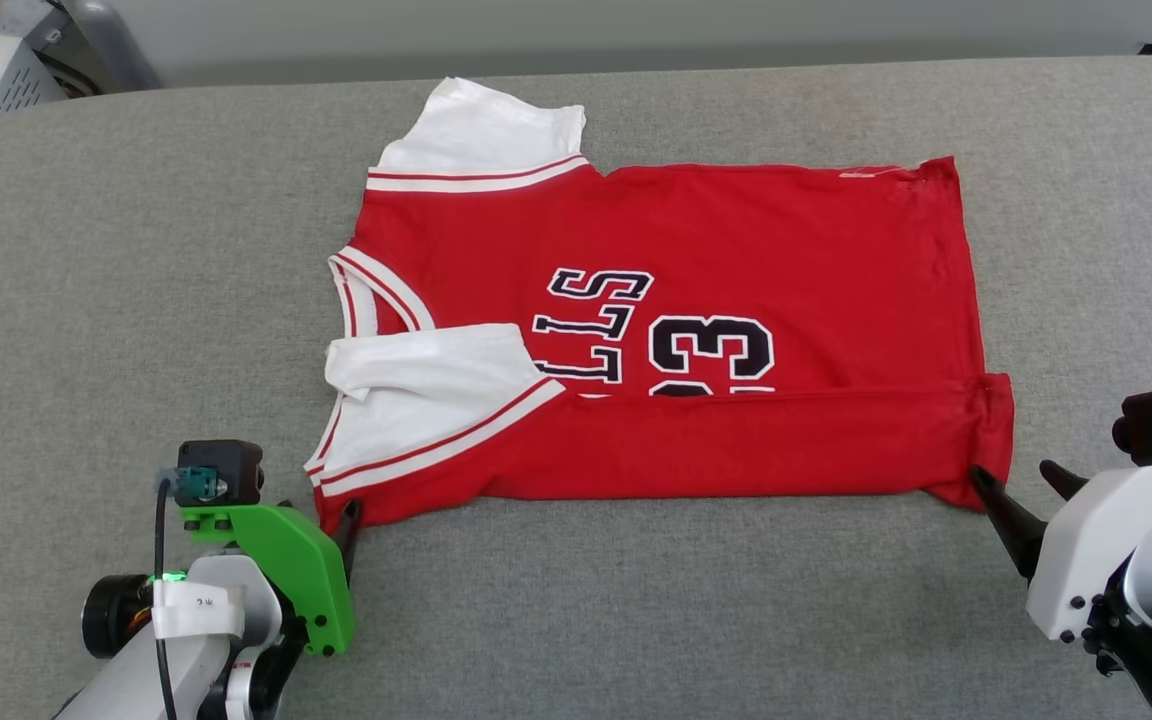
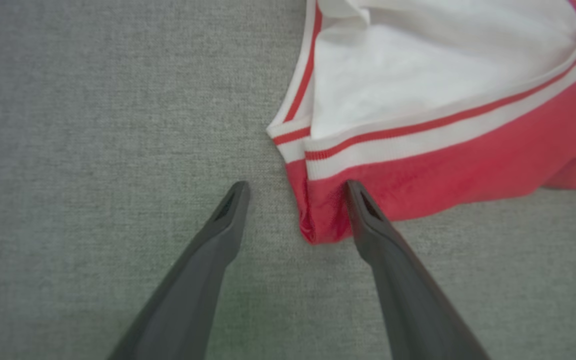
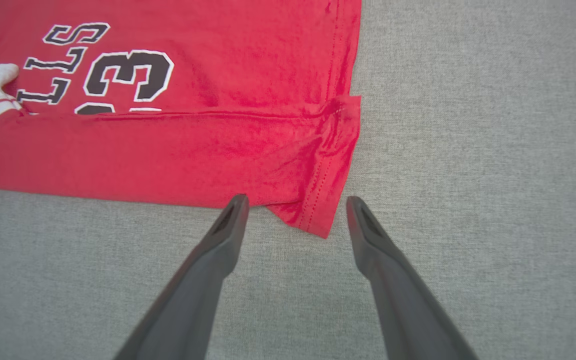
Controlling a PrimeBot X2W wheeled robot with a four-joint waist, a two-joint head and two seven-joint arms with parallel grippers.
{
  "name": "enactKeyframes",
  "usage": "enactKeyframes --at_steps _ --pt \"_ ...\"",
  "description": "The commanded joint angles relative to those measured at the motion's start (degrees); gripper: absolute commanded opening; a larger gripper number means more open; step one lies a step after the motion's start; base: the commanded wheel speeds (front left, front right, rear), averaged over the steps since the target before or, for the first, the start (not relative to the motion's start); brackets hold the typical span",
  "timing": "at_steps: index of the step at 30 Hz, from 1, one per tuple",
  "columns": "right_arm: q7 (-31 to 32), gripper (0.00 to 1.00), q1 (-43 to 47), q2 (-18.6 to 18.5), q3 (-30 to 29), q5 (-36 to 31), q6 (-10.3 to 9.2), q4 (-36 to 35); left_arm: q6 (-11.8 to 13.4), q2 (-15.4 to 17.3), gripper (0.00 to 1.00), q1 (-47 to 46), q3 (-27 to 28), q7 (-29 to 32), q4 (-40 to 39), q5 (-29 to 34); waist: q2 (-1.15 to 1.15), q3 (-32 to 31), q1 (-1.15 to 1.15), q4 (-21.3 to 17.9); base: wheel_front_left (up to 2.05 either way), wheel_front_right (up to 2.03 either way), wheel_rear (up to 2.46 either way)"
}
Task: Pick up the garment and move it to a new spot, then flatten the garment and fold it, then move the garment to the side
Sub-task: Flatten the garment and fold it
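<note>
Two corners of the garment (image 1: pixel 696 240) lie between open fingers on the grey tabletop (image 1: pixel 636 620).
Spread wide and gripping nothing, the left end effector (image 2: pixel 296 185) has the red collar-side corner between its fingers, one fingertip at the cloth's edge and the other over bare tabletop. The right end effector (image 3: pixel 296 198) is just as wide and empty, with the hem corner between its fingertips. Just ahead of both, the near long edge is folded up over the chest, hiding part of the black lettering, and a white sleeve lies on that fold ahead of the left end effector. Farthest off, the second white sleeve lies flat.
</note>
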Motion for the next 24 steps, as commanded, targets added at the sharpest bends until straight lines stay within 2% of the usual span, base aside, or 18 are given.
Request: enactKeyframes --at_steps 1,9,10,11,12,16,24 --pt "0.1 1.00 0.8 0.3 0.0 -0.5 -0.04 -0.5 0.2 0.0 1.00 -0.7 0.2 -0.2 0.8 0.6 0.00 0.8 0.00 -0.7 0.00 0.00 0.00" --pt "0.1 1.00 1.0 0.4 0.4 -0.6 -0.04 -1.0 -1.1 -1.1 1.00 -1.1 -1.3 1.8 5.0 -0.4 0.00 2.0 0.00 -1.2 0.00 0.00 0.00" --pt "0.1 1.00 1.0 0.4 0.3 -0.7 -0.04 -1.0 -1.7 -1.3 0.56 -1.0 -1.5 2.4 5.4 -0.9 0.00 2.0 0.00 -1.1 0.00 0.00 0.00" --pt "0.1 1.00 1.0 0.3 0.2 -0.8 -0.04 -0.9 -2.2 -1.5 0.24 -0.9 -1.7 2.8 5.6 -1.3 0.00 2.0 0.00 -1.0 0.00 0.00 0.00" --pt "0.1 1.00 1.1 0.2 0.1 -1.0 -0.04 -0.8 -3.0 -1.9 0.00 -0.9 -1.8 3.1 5.8 -2.0 0.00 1.9 0.00 -0.8 0.00 0.00 0.00" --pt "0.2 1.00 1.6 -0.1 -0.4 -1.4 -0.04 0.0 -5.1 -2.7 0.00 -0.4 -2.5 3.9 6.8 -3.4 0.00 0.6 0.00 0.2 0.00 0.00 0.00" --pt "1.3 1.00 1.1 -0.9 -2.6 -2.2 -0.04 2.3 -5.6 -2.7 0.00 0.2 -0.6 0.2 1.7 -4.2 0.00 -1.8 0.00 2.9 0.00 0.00 0.00"
